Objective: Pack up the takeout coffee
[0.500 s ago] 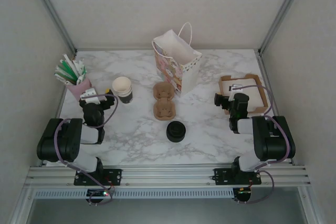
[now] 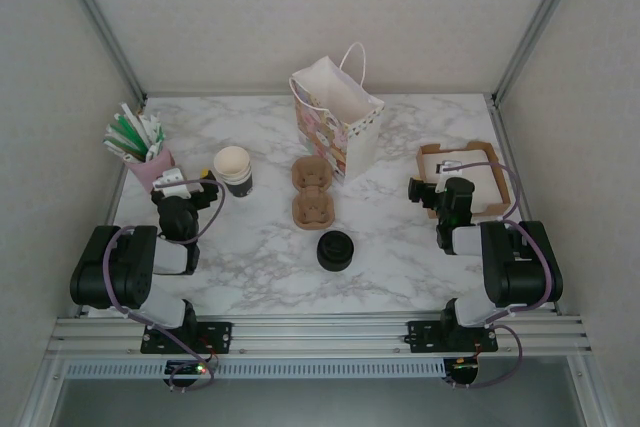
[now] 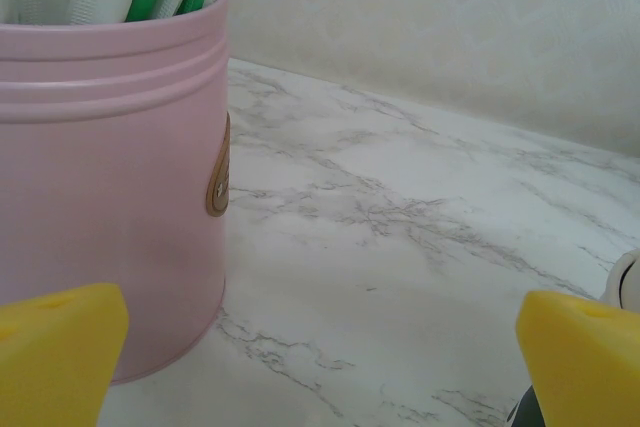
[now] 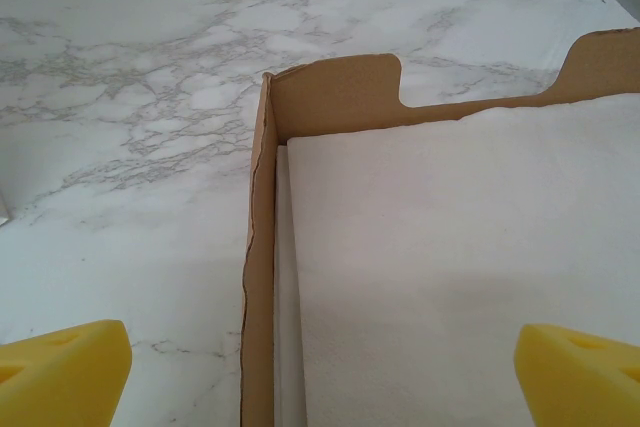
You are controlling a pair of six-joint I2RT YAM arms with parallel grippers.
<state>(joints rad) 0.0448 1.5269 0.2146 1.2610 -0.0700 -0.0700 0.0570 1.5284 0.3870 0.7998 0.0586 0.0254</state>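
The takeout coffee is out of view. A stack of lidless paper cups (image 2: 232, 169), cream above and black below, stands at the left. A separate black round lid (image 2: 335, 250) lies near the table's middle front. My left gripper (image 2: 188, 185) (image 3: 320, 367) hovers just left of the lidless cups, open, with bare marble between its yellow fingertips (image 3: 60, 347). My right gripper (image 2: 440, 189) (image 4: 320, 377) is open at the left wall of a cardboard box (image 4: 258, 247), holding nothing.
A pink holder (image 2: 150, 169) (image 3: 110, 197) of green and white sticks stands close in front of the left gripper. A brown two-cup carrier (image 2: 311, 192) and an open paper bag (image 2: 338, 127) stand mid-table. White napkins (image 4: 460, 267) fill the box (image 2: 490, 152).
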